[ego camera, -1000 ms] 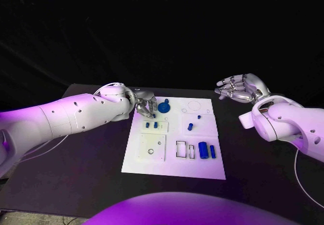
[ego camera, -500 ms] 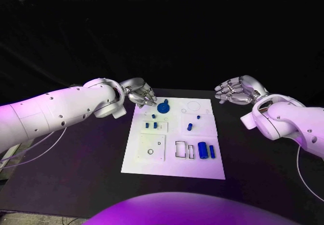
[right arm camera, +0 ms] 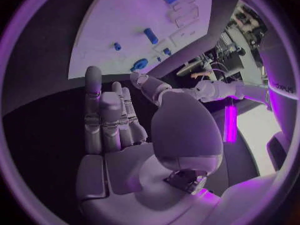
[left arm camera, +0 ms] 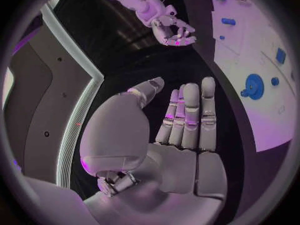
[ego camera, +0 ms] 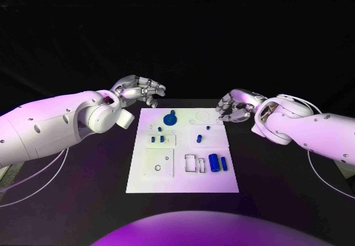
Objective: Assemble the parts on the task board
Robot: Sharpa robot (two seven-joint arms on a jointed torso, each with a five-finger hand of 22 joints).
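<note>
head view: white task board on black table.

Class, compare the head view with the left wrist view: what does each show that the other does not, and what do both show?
Head view alone: the whole task board, with two long blue cylinders lying side by side in its near right part, beside outlined rectangular slots.

Left wrist view alone: the left hand's palm side, its fingers partly curled and holding nothing.

Both: the right hand raised beyond the board's far right corner, the round blue part with its stem, and small blue pegs on the board.
</note>
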